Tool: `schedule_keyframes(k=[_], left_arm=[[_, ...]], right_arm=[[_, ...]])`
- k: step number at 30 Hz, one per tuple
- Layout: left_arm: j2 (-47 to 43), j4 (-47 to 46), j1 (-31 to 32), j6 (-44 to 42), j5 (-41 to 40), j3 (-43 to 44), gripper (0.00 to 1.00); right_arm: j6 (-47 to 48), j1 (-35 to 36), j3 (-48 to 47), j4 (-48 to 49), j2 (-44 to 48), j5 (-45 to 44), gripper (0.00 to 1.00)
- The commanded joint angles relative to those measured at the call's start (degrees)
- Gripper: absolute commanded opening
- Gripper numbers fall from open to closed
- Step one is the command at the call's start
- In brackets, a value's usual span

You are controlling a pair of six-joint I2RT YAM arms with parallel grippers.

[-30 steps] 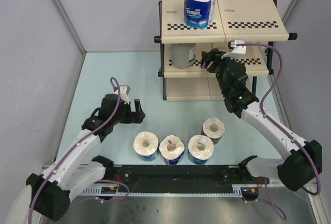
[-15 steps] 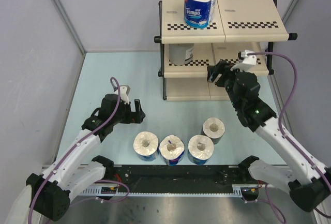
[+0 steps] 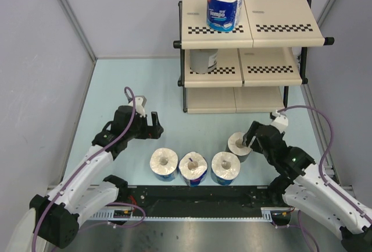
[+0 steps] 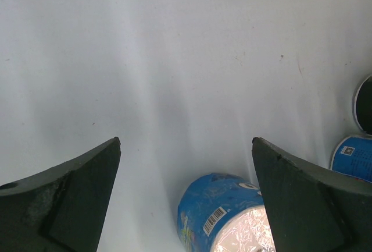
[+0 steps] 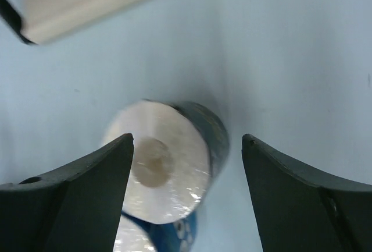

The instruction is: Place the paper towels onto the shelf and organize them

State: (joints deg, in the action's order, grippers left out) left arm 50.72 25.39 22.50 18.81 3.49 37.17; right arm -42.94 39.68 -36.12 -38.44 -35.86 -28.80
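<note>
- Pale blue table (image 3: 116,89): right gripper (image 5: 187,141) has pulled back from the shelf (image 3: 279,7) and hovers over the dark-wrapped roll (image 3: 238,145), jaws apart, gripping nothing.
- 2 rolls are shelved: grey roll (image 3: 203,61) on the middle tier, Tempo roll (image 3: 224,6) on top. 4 remain on the table, so this looks like the next pick.
- Left gripper (image 4: 186,147), spread wide, has not moved.

a robot test cell in a lab: plain grey partition walls (image 3: 35,60) on metal framing close in a pale-blue counter (image 3: 145,83). two white arms (image 3: 87,164) trailing purple cables are bolted to a black rail (image 3: 197,208), facing a small shelf (image 3: 279,13) with checkered strips.
</note>
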Motion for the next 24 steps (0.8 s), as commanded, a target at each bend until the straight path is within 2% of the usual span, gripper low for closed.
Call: schedule_keyframes(k=[1,11,16,20,21,24], left_arm=[[0.4,-1.2,0.3,-0.9,1.8,1.5,1.00],[0.5,-1.2,0.3,-0.9,1.4,1.5,1.00],[0.7,-1.1,0.3,-1.0,1.5,1.5,1.00],[0.7,-1.3,0.3,-0.9,1.5,1.5,1.00],[0.7,-1.2,0.3,-0.9,1.5,1.5,1.00],[0.9,-1.1,0.3,-0.9,1.5,1.5,1.00]], right_arm=[[-7.3,0.3,3.5,-3.7,1.8,0.1,0.80],[-8.0,0.4,6.1,0.3,-2.7,2.6,0.81],[-8.3,0.4,7.1,1.7,-5.1,3.8,0.77],[-8.6,0.4,7.2,1.9,-5.5,3.6,0.65],[-8.5,0.4,7.2,2.0,-4.9,3.4,0.58],[-7.1,0.3,7.0,3.7,-1.6,3.7,0.47]])
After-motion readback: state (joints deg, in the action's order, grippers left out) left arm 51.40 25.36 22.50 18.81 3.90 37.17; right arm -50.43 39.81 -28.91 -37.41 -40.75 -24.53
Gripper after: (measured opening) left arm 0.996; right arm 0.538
